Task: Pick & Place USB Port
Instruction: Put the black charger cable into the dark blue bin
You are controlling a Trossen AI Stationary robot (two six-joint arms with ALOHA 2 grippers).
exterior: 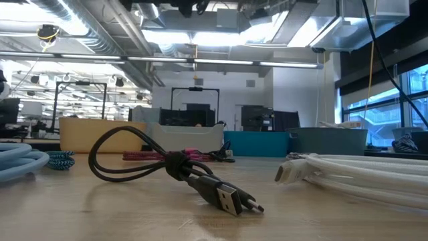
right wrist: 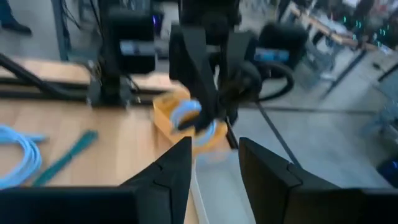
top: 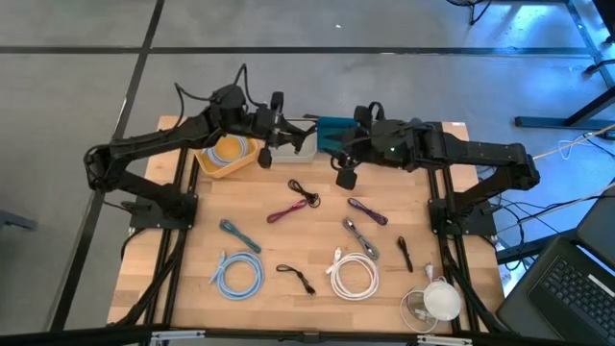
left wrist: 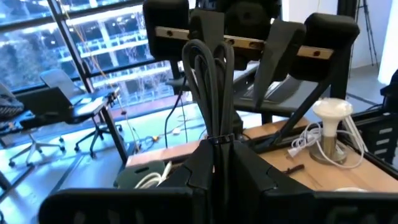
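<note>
Above the white bin, the left gripper grasps a black cable; the empty, half-open right gripper moves nearby. Loose loops may catch the rim.

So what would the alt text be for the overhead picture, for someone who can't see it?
Two dark robot arms reach over the far edge of a wooden table, the left gripper shut on a bundled black cable above a white bin, the right gripper close by. Coiled cables lie scattered on the table nearer the camera.
</note>
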